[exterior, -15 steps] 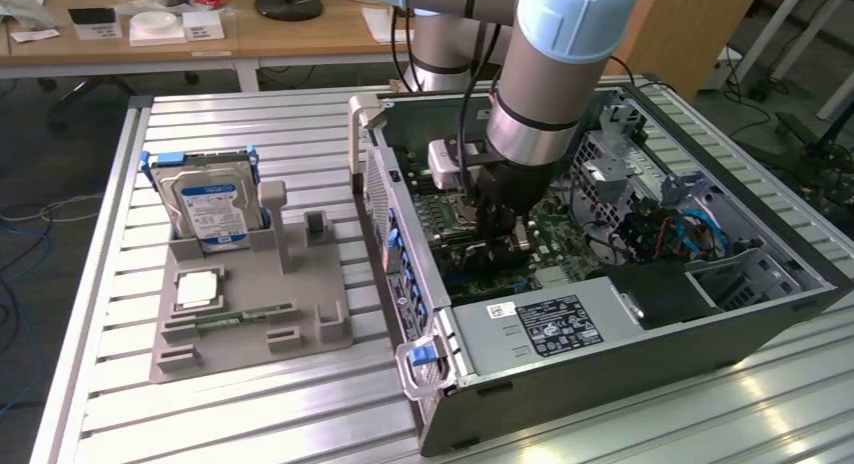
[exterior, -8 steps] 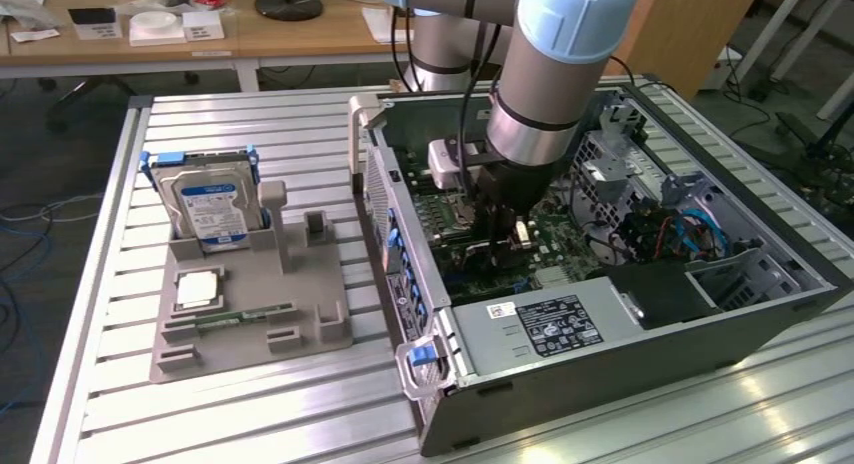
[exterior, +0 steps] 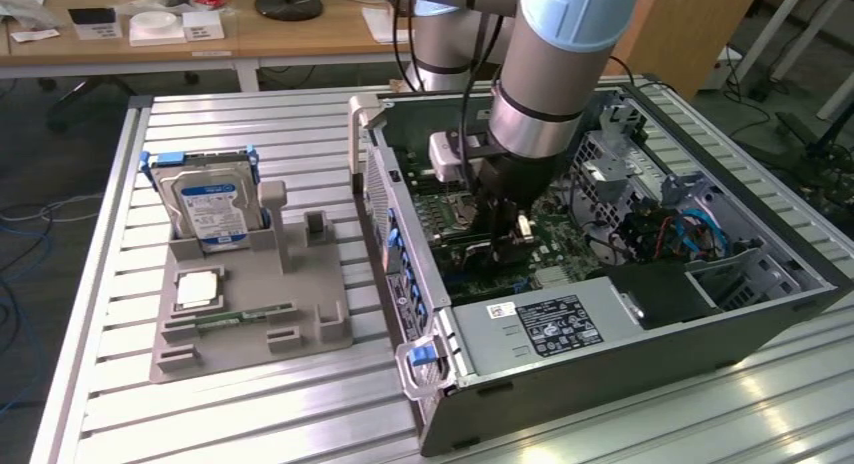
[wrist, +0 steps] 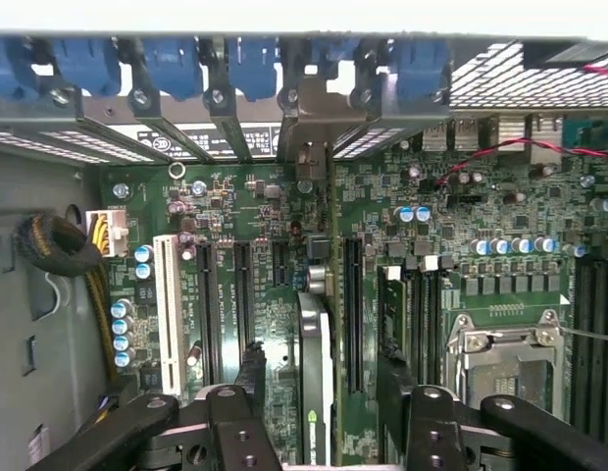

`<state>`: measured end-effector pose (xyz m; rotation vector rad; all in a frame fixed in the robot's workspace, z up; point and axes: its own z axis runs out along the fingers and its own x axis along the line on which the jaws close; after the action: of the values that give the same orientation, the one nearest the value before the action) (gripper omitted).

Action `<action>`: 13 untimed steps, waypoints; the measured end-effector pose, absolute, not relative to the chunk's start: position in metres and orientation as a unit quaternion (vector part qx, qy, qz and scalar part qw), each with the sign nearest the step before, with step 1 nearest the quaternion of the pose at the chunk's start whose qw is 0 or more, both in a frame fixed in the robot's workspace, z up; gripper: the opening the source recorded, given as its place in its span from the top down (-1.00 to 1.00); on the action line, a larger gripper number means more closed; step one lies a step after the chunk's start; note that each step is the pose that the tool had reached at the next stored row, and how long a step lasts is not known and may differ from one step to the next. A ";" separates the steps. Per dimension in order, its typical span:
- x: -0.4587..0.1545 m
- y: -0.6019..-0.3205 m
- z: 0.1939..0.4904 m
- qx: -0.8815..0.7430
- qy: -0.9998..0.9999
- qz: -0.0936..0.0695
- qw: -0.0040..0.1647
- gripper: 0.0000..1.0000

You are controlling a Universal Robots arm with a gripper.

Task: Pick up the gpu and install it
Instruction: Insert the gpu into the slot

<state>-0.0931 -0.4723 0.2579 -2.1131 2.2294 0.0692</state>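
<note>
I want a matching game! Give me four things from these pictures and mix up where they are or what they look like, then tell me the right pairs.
Things:
1. gpu
2. hard drive
3. memory stick
4. tool

Descriptions:
A. lying flat on the grey holder
B. standing on edge on the motherboard, between the tool's fingers
C. open, inside the computer case
D. upright in the grey holder, blue label

Right pairs: 1-B, 2-D, 3-A, 4-C
</note>
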 end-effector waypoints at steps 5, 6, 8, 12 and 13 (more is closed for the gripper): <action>-0.093 -0.472 0.269 -0.687 0.725 0.023 0.035 -0.15; -0.093 -0.472 0.271 -0.687 0.725 0.023 0.035 -0.15; -0.093 -0.472 0.275 -0.687 0.725 0.023 0.035 -0.15; -0.093 -0.472 0.277 -0.687 0.725 0.023 0.035 -0.15; -0.093 -0.472 0.278 -0.687 0.725 0.022 0.034 -0.15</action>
<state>-0.0931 -0.4716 0.2778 -2.1131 2.2296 0.0690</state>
